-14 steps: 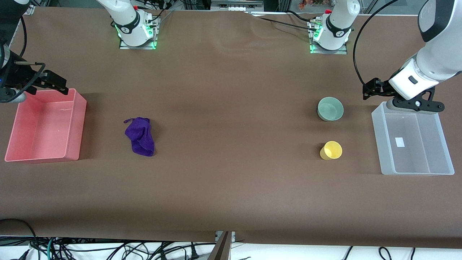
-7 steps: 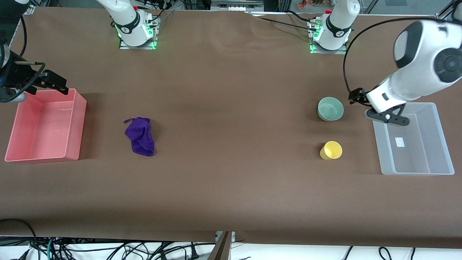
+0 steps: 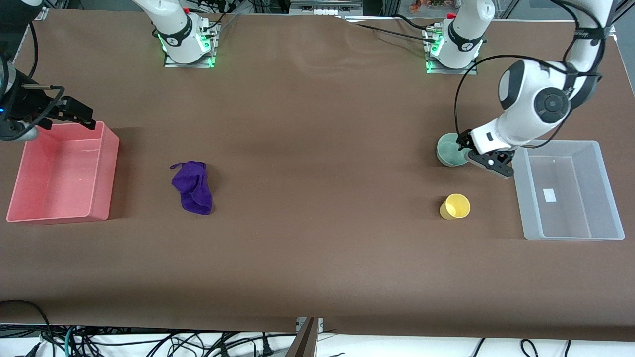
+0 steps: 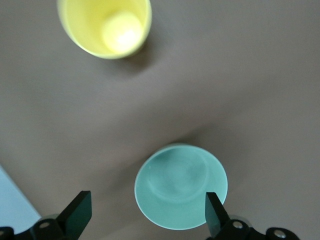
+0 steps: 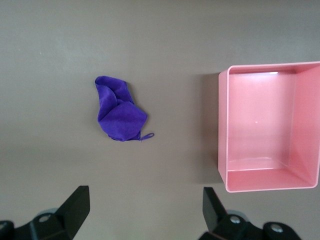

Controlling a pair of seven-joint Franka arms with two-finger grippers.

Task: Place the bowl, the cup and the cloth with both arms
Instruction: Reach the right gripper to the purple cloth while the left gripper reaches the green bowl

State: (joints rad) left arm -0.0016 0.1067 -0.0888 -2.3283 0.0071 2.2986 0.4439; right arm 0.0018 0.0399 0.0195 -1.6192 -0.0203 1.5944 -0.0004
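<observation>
Your left gripper has swung from the clear plastic bin to the glossy mint-green bowl — jaws open, nothing held, pickup imminent — while your right gripper waits open over the pink bin.

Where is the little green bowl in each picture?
Front view: the bowl sits toward the left arm's end of the table, farther from the camera than the yellow cup, partly covered by the open left tool above it.
Left wrist view: the bowl lies between the tool's fingers.
Right wrist view: not in it.
Shared landmark: the yellow cup.
</observation>
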